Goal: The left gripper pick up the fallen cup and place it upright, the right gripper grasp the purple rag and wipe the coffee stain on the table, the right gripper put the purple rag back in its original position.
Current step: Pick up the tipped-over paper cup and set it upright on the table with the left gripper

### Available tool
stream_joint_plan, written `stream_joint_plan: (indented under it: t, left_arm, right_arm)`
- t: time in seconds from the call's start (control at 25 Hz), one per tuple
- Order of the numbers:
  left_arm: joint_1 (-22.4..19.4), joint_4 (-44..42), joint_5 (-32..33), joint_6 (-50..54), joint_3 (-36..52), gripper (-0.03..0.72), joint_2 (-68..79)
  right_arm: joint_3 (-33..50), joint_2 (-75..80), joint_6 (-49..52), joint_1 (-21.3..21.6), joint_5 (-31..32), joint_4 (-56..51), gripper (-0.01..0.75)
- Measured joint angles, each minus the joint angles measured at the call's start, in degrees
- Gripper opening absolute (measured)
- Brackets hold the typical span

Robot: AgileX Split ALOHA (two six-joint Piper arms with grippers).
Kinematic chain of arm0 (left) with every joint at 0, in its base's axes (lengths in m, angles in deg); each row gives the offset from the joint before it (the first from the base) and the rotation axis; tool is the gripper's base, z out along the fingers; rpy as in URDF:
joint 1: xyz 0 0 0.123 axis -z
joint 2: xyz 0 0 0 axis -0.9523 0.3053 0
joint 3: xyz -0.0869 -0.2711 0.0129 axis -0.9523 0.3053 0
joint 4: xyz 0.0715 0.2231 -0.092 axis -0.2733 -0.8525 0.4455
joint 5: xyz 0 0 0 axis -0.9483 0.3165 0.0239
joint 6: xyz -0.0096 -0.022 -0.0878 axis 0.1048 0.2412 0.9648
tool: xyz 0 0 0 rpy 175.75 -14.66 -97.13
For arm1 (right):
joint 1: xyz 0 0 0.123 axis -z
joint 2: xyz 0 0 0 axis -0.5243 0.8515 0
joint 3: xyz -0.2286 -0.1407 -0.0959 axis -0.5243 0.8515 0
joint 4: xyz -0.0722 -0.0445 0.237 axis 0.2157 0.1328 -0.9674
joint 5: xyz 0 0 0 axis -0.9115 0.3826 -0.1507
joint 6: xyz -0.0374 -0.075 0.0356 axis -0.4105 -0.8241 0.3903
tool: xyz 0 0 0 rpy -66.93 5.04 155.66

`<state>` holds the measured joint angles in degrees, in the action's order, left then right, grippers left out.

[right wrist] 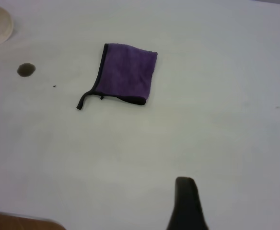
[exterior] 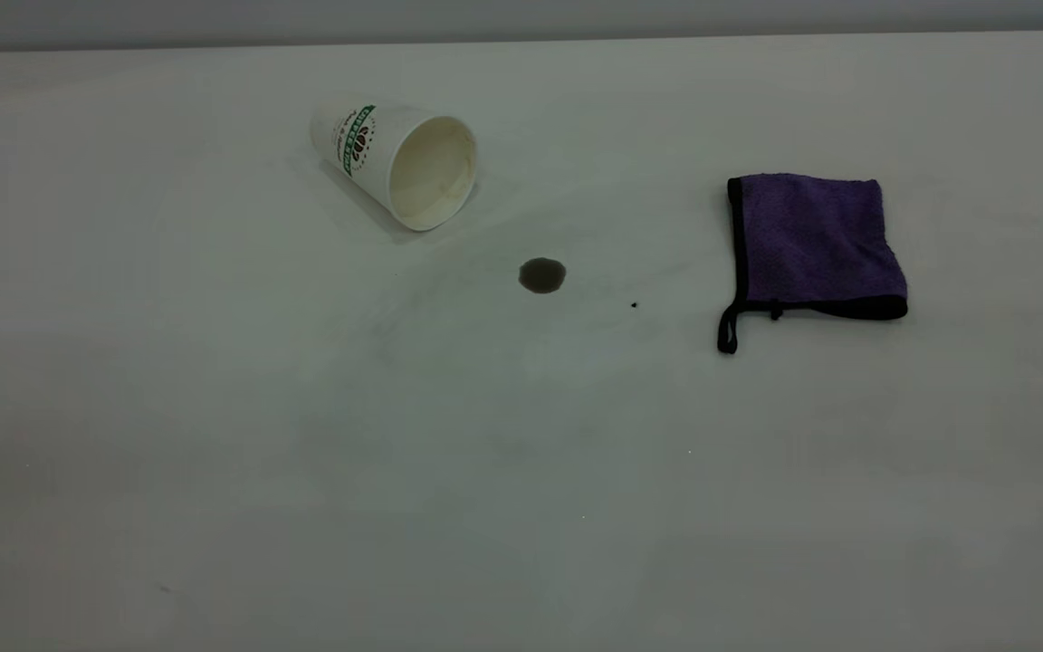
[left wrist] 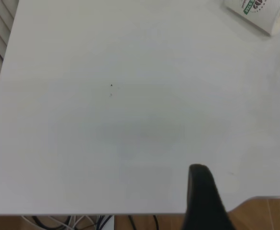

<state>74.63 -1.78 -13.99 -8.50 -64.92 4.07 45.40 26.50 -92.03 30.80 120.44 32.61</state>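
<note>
Neither arm is appearing in the exterior view. In the left wrist view, one dark finger (left wrist: 203, 199) of the left end effector is hanging over the near edge of the counter (left wrist: 106, 143), touching nothing; only this one finger is showing, so whether the end effector is wide or narrow cannot be told. In the right wrist view, one dark finger (right wrist: 187, 206) of the right end effector is likewise hovering above bare counter, well apart from the cloth, and its spread cannot be told either.

The cup (exterior: 399, 163) is lying on its side toward the far left of the counter, its mouth facing the camera and toward the right, its cream inside showing nothing in it, and the green-and-dark logo facing up. The coffee stain (exterior: 541, 275) is sitting as a small round dark blot near the cup's mouth, apart from it. A tiny black speck (exterior: 634, 305) is lying between the stain and the purple rag (exterior: 813, 244). The rag is resting flat and folded at the right, its black strap trailing from the near left corner.
</note>
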Motion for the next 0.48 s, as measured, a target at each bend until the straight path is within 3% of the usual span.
stream_joint_plan:
  t: [0.24,0.36,0.48]
  left_arm:
    - [0.00,-3.36,-0.70,2.50,-3.95,0.513,8.38]
    - [0.00,-5.04,-4.40,2.86,-6.66,0.521,18.44]
    - [0.00,-6.80,-9.38,3.03,-7.93,0.577,27.92]
  right_arm:
    - [0.00,0.00,0.00,0.00,0.00,0.00,0.588]
    - [0.00,0.00,0.00,0.00,0.00,0.00,0.588]
    - [0.00,0.00,0.00,0.00,0.00,0.00,0.588]
